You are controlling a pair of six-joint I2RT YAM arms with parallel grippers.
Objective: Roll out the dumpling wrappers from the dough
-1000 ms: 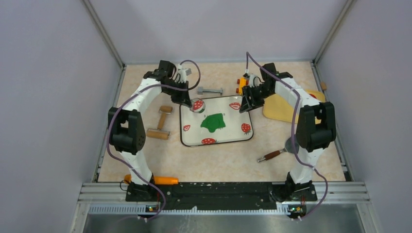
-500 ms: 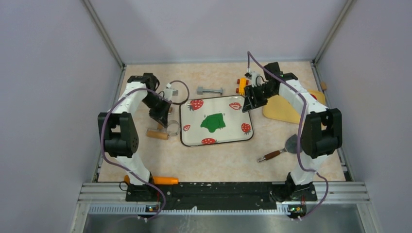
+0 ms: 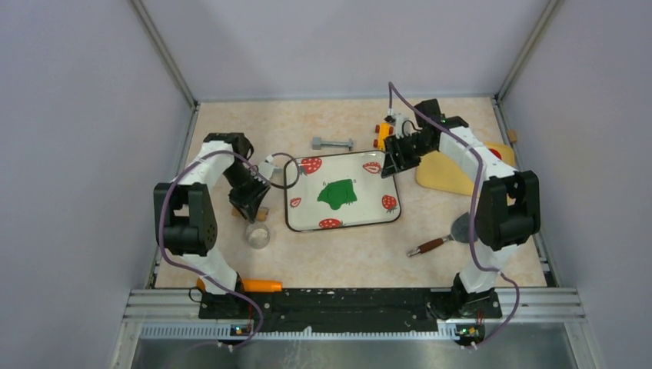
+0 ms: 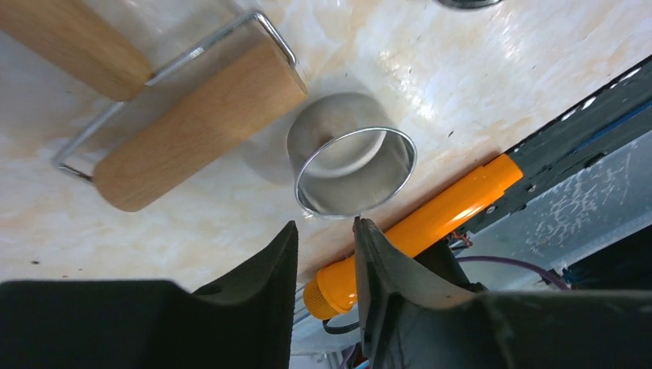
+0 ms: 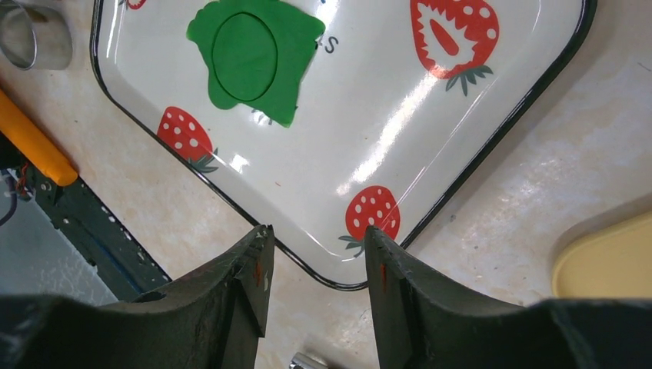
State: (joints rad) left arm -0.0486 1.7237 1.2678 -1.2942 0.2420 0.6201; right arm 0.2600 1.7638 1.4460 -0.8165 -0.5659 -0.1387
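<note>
The dark green dough lies as a flat irregular sheet on the strawberry tray. In the right wrist view the dough carries a round cut outline, and one dumpling wrapper disc sits inside it. My left gripper is left of the tray, open and empty. The metal round cutter stands on the table just beyond its fingertips and shows in the left wrist view, ahead of the left gripper. My right gripper hovers open and empty over the tray's far right corner; it also shows in its own wrist view.
A wooden roller lies beside the cutter. An orange tool lies at the near edge. A metal bolt-like tool lies behind the tray, a yellow board to its right, and a spatula at near right.
My left gripper carried the metal cutter from the tray's far left corner to the table left of the tray and let it go. The right arm barely moved.
</note>
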